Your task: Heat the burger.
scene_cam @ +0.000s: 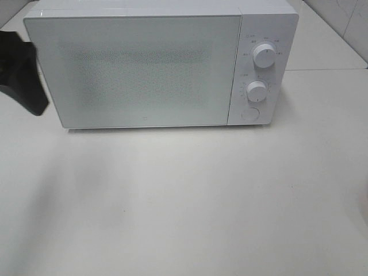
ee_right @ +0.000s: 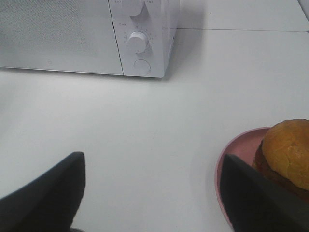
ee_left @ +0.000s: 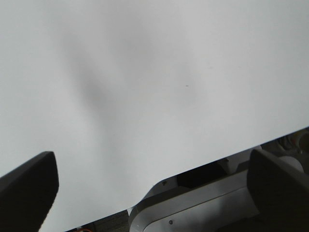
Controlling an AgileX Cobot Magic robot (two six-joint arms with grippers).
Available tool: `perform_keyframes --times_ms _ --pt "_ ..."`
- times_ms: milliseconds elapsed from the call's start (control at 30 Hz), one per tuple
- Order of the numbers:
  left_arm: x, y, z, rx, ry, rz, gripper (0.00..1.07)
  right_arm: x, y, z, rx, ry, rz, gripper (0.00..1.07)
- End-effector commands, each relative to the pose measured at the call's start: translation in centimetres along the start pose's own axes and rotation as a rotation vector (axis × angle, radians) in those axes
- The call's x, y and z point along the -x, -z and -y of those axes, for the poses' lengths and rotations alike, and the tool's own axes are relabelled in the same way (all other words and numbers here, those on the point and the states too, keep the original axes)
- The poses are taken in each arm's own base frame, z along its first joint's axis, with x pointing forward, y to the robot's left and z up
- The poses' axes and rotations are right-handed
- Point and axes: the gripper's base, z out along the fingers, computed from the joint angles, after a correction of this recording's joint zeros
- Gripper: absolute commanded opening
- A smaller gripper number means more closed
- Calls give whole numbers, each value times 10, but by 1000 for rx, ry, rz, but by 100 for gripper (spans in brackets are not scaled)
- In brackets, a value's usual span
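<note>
White table with the microwave door closed, burger waiting on its pink plate, both claws wide and empty, so opening the door looks next.

White microwave with a grey speckled door, white table. Golden-brown burger on pink plate. Black fingers.

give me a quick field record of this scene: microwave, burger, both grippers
microwave: white, door shut, standing at the back of the table
controls: two dials and a round button, on its right side
burger: on a pink plate, outside the microwave, seen only in the right wrist view
left gripper: open, empty
right gripper: open, empty, beside the plate
</note>
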Motion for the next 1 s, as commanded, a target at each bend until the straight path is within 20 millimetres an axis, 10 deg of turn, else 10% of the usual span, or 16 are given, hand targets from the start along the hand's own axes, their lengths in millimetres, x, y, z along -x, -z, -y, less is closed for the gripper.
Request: perform_keyframes --times_ms 33,267,1000 --pt "-29 11 -28 34 89 -51 98 -1 3 0 -3 -3 46 76" --pt "-96 23 -64 97 250 28 98 -1 3 0 -3 -3 46 76" --pt "-226 27 -33 221 186 524 98 -1 3 0 -3 -3 46 76"
